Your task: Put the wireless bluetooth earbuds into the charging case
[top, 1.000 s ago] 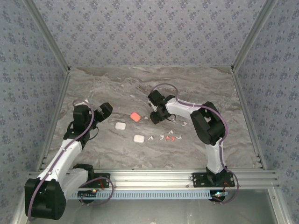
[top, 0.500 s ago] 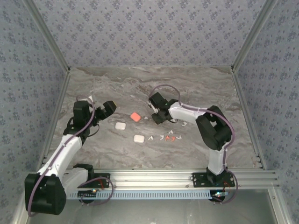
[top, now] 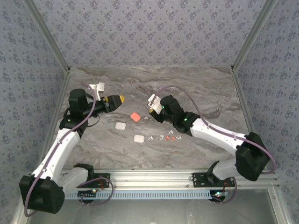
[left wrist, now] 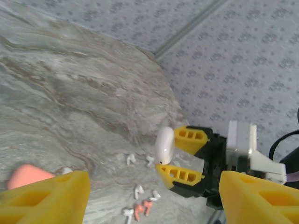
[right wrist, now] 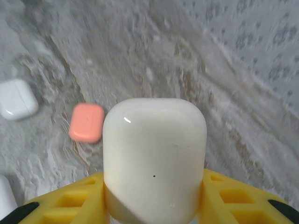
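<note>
while the right gripper (top: 153,104) is pinching a white case (right wrist: 154,158) at mid-frame, the left gripper (top: 119,99) is hanging wide open and empty, earbuds (top: 164,138) are lying scattered on the surface (top: 196,88) below centre

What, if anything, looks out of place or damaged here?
Nothing stands out. The earbuds lie loose in a small scatter on the table, as the task expects, and the right claw grips a white case.

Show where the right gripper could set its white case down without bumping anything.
Bare table runs along the back wall and right of the right arm. Crowded: the middle, where the coral case, two white cases and the earbuds lie.
</note>
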Action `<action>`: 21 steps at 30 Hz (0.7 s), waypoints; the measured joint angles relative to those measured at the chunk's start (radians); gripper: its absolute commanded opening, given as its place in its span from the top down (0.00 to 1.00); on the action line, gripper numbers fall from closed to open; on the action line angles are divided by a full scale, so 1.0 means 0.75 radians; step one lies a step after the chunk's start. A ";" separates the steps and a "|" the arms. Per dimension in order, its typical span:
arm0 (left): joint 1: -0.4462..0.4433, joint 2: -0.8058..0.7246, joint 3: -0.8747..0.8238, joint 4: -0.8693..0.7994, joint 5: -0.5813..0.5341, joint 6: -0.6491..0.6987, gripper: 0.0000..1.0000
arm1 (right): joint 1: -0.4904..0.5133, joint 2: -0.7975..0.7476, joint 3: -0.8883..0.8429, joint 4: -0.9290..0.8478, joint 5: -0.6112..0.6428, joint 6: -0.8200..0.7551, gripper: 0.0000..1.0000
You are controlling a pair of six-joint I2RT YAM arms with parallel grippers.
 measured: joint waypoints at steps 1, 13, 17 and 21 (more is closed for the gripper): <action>-0.022 0.002 0.003 0.001 0.015 0.003 0.34 | 0.010 -0.023 -0.002 0.015 -0.007 -0.021 0.55; -0.245 0.137 0.126 0.007 0.081 0.075 0.33 | 0.097 -0.090 0.011 0.077 -0.080 -0.157 0.56; -0.274 0.178 0.144 -0.006 0.078 0.104 0.34 | 0.104 -0.090 0.012 0.077 -0.099 -0.172 0.56; -0.300 0.213 0.152 -0.014 0.076 0.122 0.39 | 0.106 -0.092 0.015 0.076 -0.116 -0.178 0.56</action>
